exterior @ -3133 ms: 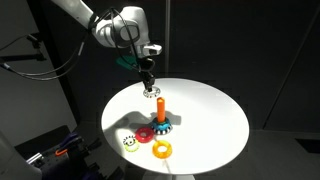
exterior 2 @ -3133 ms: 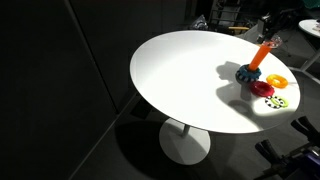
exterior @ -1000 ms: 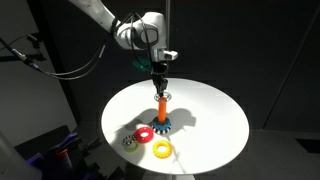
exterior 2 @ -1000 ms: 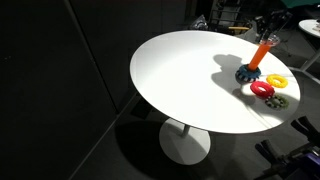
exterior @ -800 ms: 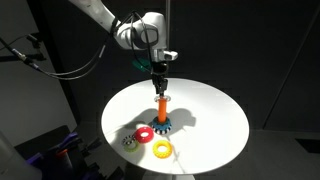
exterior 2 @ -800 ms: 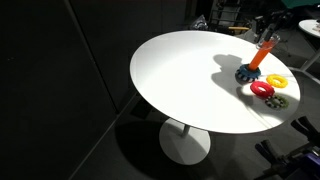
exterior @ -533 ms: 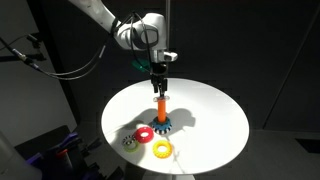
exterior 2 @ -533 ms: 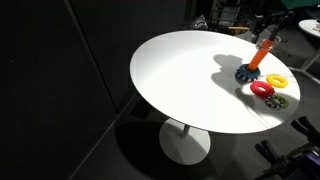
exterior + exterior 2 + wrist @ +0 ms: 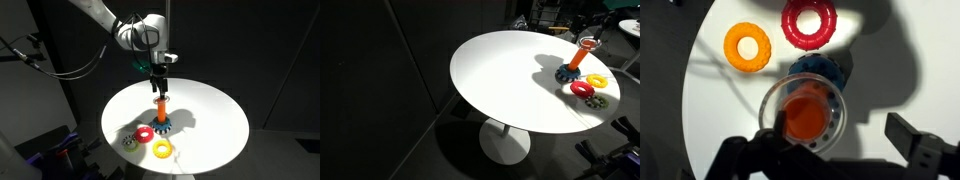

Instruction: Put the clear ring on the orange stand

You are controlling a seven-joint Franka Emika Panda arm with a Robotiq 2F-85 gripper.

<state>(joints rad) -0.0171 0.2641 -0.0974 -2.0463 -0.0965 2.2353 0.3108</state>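
Note:
In the wrist view the clear ring lies around the top of the orange stand, with the dark blue toothed ring at the stand's foot behind it. My gripper is open, one finger on each side, and one finger is still in the clear ring, against it. In an exterior view the gripper hangs straight above the orange stand on the round white table. From the opposite side, the clear ring shows as a pale loop at the top of the stand.
A red ring and a yellow ring lie on the table near the stand, with a small green-and-yellow piece beside them. In the wrist view the red ring and yellow ring lie beyond the stand.
The jaws have gone from shut to open, letting go of the clear ring at the top of the stand. The arm has moved sideways to come over the stand.

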